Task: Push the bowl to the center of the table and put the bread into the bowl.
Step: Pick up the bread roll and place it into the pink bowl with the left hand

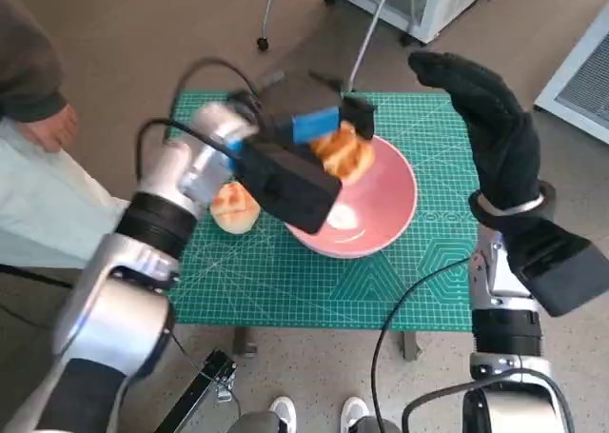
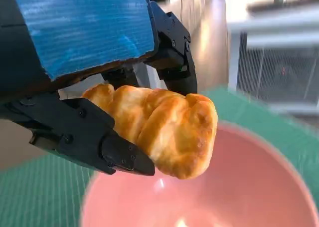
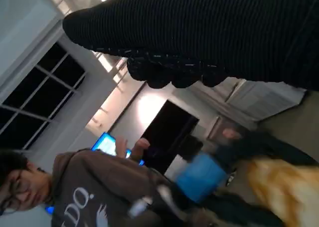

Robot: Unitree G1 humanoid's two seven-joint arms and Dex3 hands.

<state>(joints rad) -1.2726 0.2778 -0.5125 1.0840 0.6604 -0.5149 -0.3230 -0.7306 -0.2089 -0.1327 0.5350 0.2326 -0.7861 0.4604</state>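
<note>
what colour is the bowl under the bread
Pink: the bowl shows best in the head view, with the bread held over it.

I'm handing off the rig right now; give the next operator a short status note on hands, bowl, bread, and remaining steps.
Left hand: holds a bread above the pink bowl, not yet released.
Right hand: open, raised beside the table's right edge, holding nothing.
Bowl sits roughly mid-table on the green mat.
A second bread lies on the mat left of the bowl.
Left: release the held bread into the bowl.
</note>
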